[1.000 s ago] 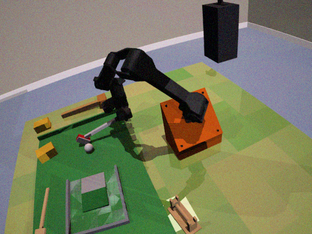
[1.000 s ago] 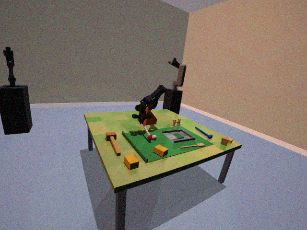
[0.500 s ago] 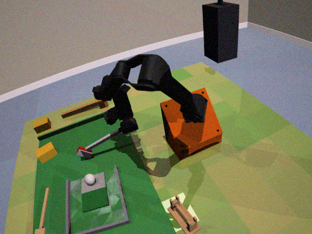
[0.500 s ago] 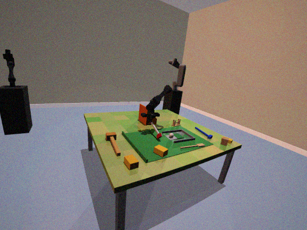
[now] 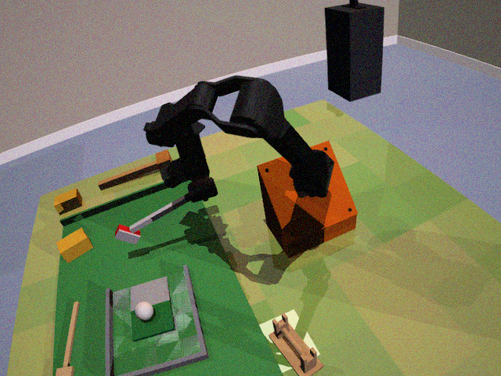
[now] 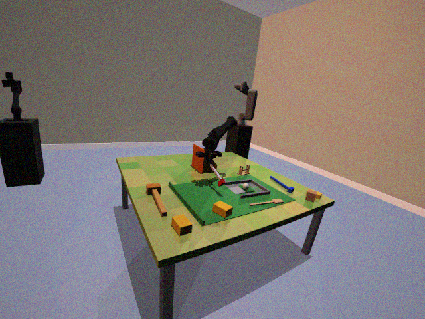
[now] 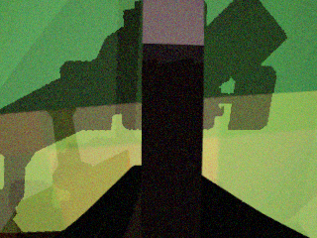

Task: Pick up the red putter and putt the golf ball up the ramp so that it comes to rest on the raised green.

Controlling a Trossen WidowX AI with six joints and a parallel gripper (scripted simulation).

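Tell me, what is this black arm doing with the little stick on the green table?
The black robot arm is playing miniature golf. Its gripper is shut on the grey shaft of a red-headed putter, held slanting down over the dark green mat. The white golf ball sits on the raised dark green square inside the grey-walled frame, beside the grey ramp, well apart from the putter's head. So the ball appears to be on the green.

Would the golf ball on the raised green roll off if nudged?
Probably, if pushed hard: the golf ball is round and rests on a flat green patch. The grey frame might stop it. It looks light.
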